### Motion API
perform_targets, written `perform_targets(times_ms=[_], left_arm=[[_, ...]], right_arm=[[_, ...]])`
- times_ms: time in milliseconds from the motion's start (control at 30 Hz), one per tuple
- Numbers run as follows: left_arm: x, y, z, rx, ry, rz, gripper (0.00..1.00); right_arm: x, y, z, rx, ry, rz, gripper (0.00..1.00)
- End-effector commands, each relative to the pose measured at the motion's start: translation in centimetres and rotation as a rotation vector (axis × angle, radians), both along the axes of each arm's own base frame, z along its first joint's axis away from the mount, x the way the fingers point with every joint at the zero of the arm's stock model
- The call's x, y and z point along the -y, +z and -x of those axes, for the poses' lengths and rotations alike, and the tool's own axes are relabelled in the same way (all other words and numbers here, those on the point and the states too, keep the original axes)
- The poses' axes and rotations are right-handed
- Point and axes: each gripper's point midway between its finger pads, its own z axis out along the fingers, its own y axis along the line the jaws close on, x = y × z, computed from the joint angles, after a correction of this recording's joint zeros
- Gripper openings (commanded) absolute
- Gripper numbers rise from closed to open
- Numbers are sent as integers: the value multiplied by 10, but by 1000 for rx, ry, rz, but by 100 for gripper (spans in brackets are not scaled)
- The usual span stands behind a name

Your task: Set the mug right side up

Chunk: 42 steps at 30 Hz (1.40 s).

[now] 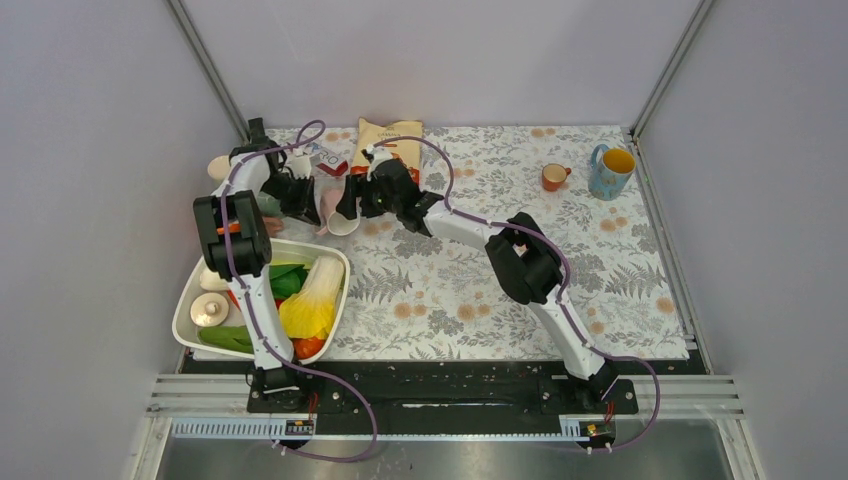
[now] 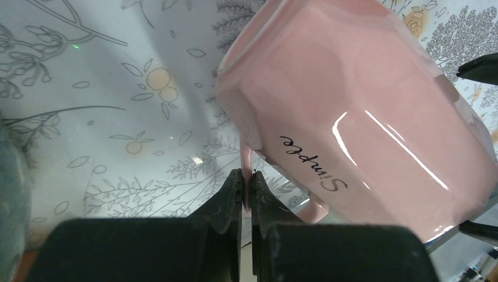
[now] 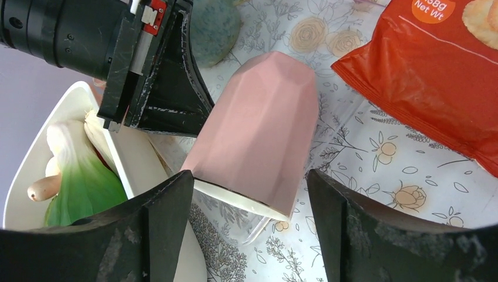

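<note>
My left end effector (image 2: 246,191) is clamped shut on the thin handle (image 2: 311,212) of the pink mug (image 2: 352,117), with both fingers pressed flat against the loop. The mug sits at the far left of the floral surface (image 1: 480,290), just beyond the white basin (image 1: 182,312) of vegetables. It is tilted rather than upright: its closed base points up and away, and its white-lined mouth faces down toward the near side. The word "Simple" runs along its wall. I cannot tell whether the rim rests on the surface or is just above it.

My right end effector (image 3: 249,176) is spread wide, with one finger on each side of the mug's mouth end. The mug's body lies between them. The finger (image 3: 167,217) on the basin side is very close to the rim, and I cannot tell if it touches.

A red snack bag (image 3: 423,76) lies just beside the mug, on the side away from the basin. A blue mug (image 1: 612,170) and a small orange cup (image 1: 553,177) stand well apart at the far right.
</note>
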Motion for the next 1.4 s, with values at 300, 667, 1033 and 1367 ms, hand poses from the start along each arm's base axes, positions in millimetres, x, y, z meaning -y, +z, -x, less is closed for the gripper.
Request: perform_targets(times_ms=[300, 667, 1033, 1367], left_arm=[[34, 35, 2, -22, -4, 194, 0], [54, 66, 26, -2, -53, 281, 0], [57, 87, 34, 80, -144, 267, 21], [23, 145, -29, 353, 31, 45, 99]], right_arm=[[13, 34, 20, 135, 65, -120, 89], [13, 14, 2, 45, -6, -50, 71], [64, 73, -36, 113, -188, -64, 0], [204, 122, -36, -2, -311, 85, 0]])
